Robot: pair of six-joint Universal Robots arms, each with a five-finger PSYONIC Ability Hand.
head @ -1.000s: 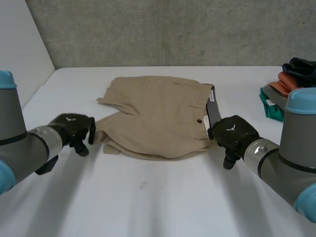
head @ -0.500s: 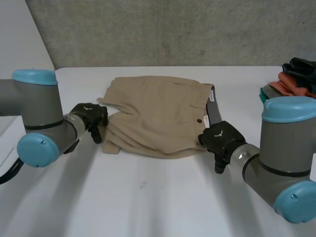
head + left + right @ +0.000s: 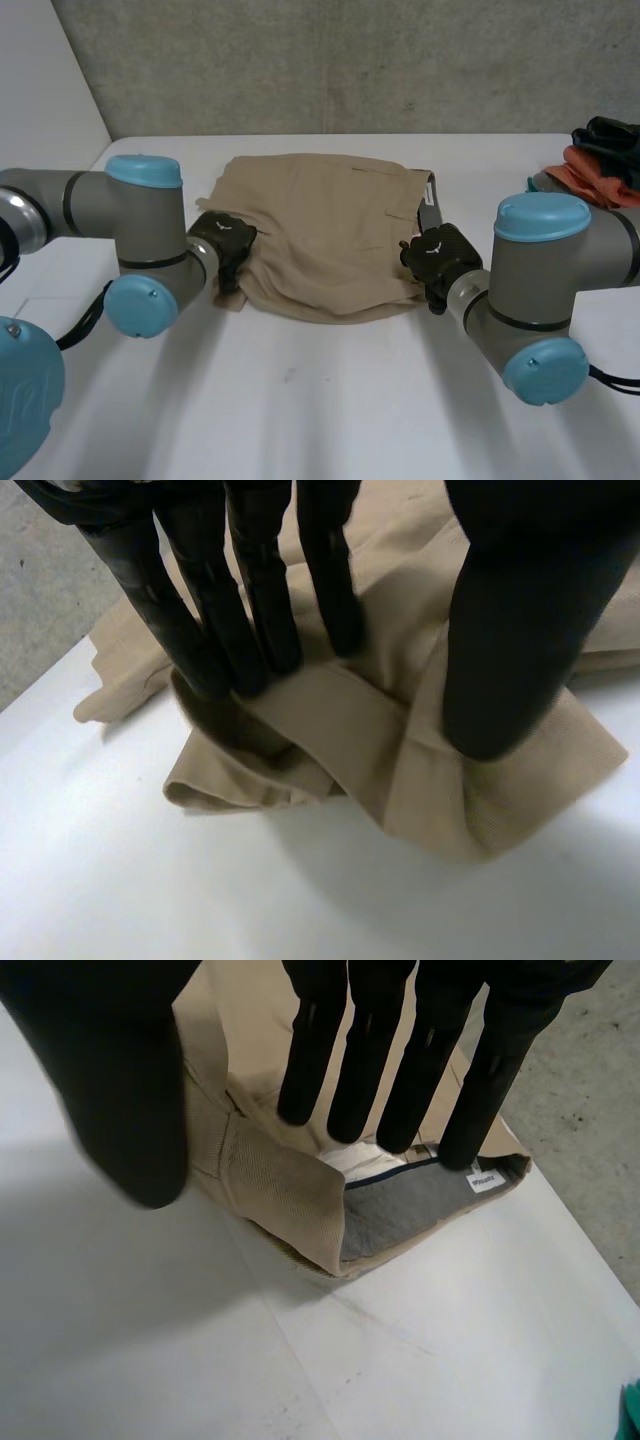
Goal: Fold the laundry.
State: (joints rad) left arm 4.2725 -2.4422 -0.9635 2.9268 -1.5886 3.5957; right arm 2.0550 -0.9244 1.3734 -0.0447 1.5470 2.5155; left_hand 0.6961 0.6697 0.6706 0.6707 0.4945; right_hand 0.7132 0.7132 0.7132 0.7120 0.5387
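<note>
Nearest the camera, the left arm [image 3: 150, 225] is bending in from the left side of the white table [image 3: 320, 400], and the right arm [image 3: 540, 270] is bending in from the right. The two are facing each other across a pair of tan shorts [image 3: 320, 240]. The left hand [image 3: 225, 240] is resting on the leg end of the shorts. Its straight fingers [image 3: 250, 590] are pressing into a rumpled fold of the hem [image 3: 380, 740], and its thumb [image 3: 520, 630] is sitting on the cloth a little apart from them, so nothing is being pinched. The right hand [image 3: 440, 255] is hanging at the waist end with its fingers [image 3: 370, 1050] straight and spread wide from the thumb [image 3: 120, 1080]. The turned-up waistband [image 3: 270, 1185] is lying between them, showing its grey lining [image 3: 400, 1215], and the hand is gripping nothing. The shorts are lying flat in the middle of the table with their long axis running from side to side, waistband pointing to the robot's right and legs to its left. Farther off, at the right edge, a pile of coloured clothes [image 3: 590, 165] is sitting well apart from the shorts. Behind the table a grey concrete wall [image 3: 330, 60] is standing.
</note>
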